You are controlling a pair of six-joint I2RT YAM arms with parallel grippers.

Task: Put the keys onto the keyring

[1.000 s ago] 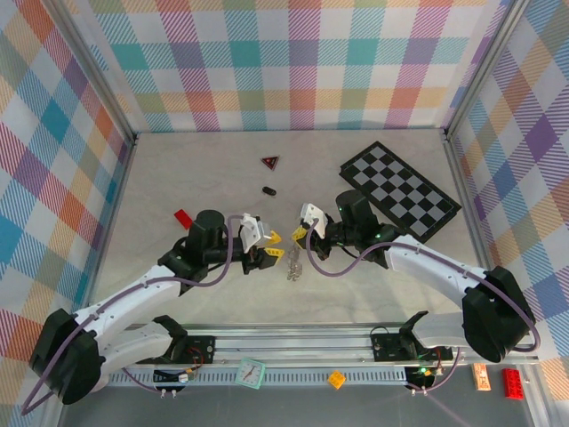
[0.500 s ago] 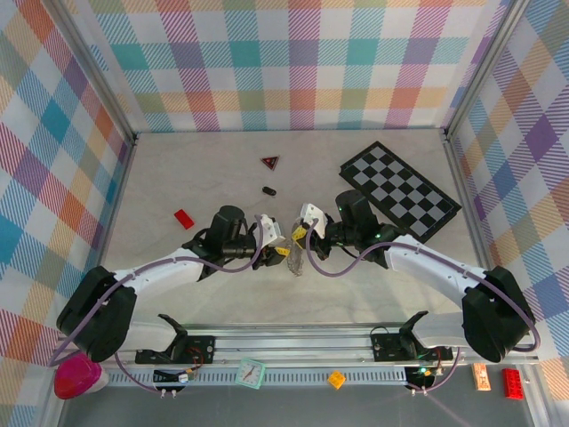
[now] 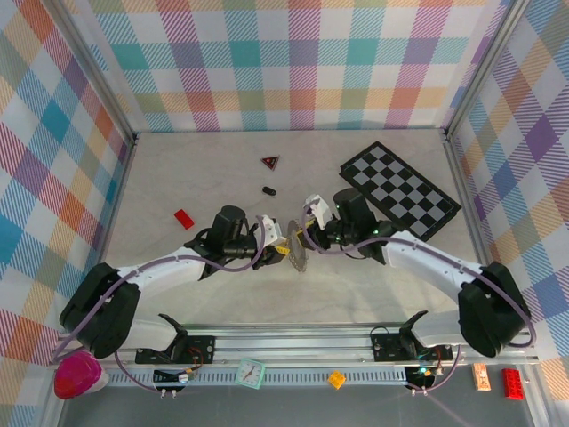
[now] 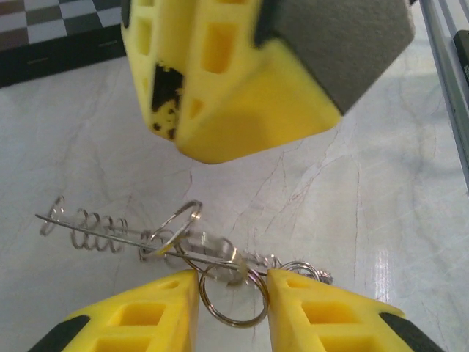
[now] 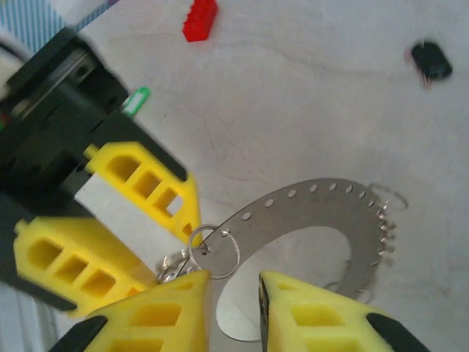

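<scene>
- Surface: pale, marble-veined table (image 3: 178, 178), faintly glossy in the left wrist view. A metal rail (image 3: 293, 342) runs along the near edge.
- Room: the back wall (image 3: 293, 62) and both side walls are covered in pastel plaid cloth, with metal posts at the corners.
- Loose items on the table: a black-and-white chequered board (image 3: 400, 189) at the far right, lying at an angle. A dark red triangle (image 3: 270, 162) and a small black oval piece (image 3: 268, 190) sit mid-table, and a red brick (image 3: 184, 219) lies to the left.
- The keyring (image 5: 322, 209) is a flat grey closed ring with a row of holes. It is between the two grippers near the table centre, clear of the surface, with its shadow below it.
- The keys (image 5: 384, 235) are tiny wire loops fringing the keyring's far end. In the left wrist view they show edge-on as small coils.
- Left gripper (image 4: 231, 290): jaws narrow. A small ring at the keyring's near end fills the gap and touches both inner faces, so this reads as a grip on the keyring.
- Right gripper (image 5: 234, 286): jaws slightly parted with nothing pinched between them. One fingertip is just beside that end ring.
- The two grippers face tip to tip, very close together.
</scene>
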